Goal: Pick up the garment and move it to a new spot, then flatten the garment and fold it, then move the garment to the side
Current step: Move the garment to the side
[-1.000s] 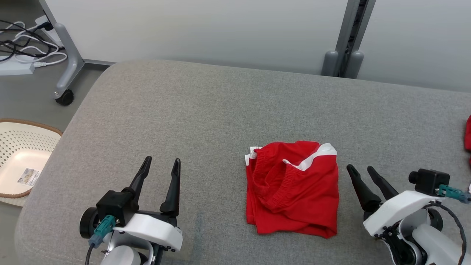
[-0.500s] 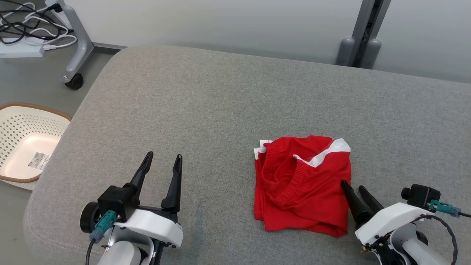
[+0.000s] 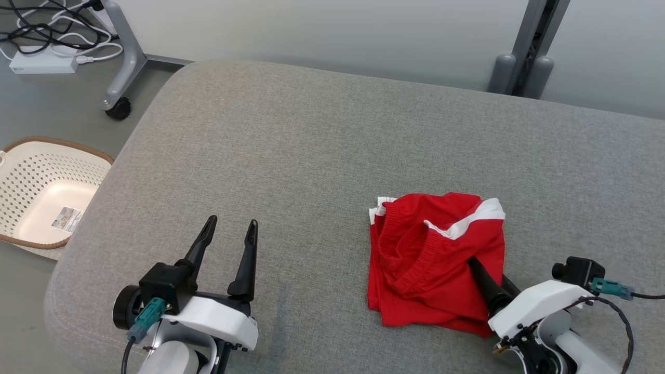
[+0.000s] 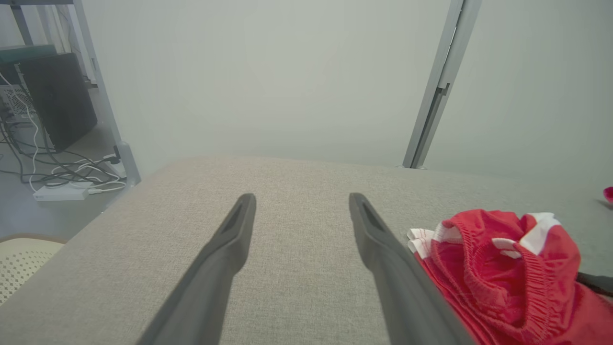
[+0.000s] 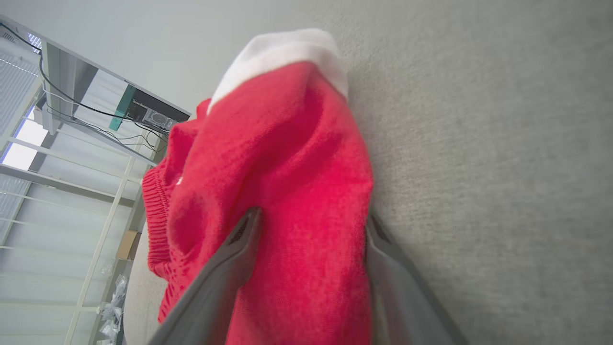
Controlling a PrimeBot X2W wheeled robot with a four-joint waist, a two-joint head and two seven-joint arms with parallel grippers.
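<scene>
A crumpled red garment (image 3: pixel 431 259) with white trim and an elastic waistband lies on the grey padded surface (image 3: pixel 311 130), right of centre. My right gripper (image 3: pixel 488 271) has come in at the garment's lower right edge. It is open, one finger over the red cloth and the other under its edge. In the right wrist view the garment (image 5: pixel 278 143) bulges between the spread fingers of that gripper (image 5: pixel 311 215). My left gripper (image 3: pixel 232 221) stands open over bare surface, left of the garment. In the left wrist view the left gripper (image 4: pixel 301 199) holds nothing and the garment (image 4: pixel 503 273) lies to its right.
A white perforated basket (image 3: pixel 47 192) sits on the floor beyond the surface's left edge. Cables and a power strip (image 3: pixel 41 57) lie by a caster leg (image 3: pixel 119 109) at the far left. A grey post (image 3: pixel 524 78) stands behind. A small red thing (image 4: pixel 608 194) shows far right.
My right gripper has slid left from beside the garment onto its lower right edge, jaws still wide. The head view has shifted. The left gripper has not moved.
</scene>
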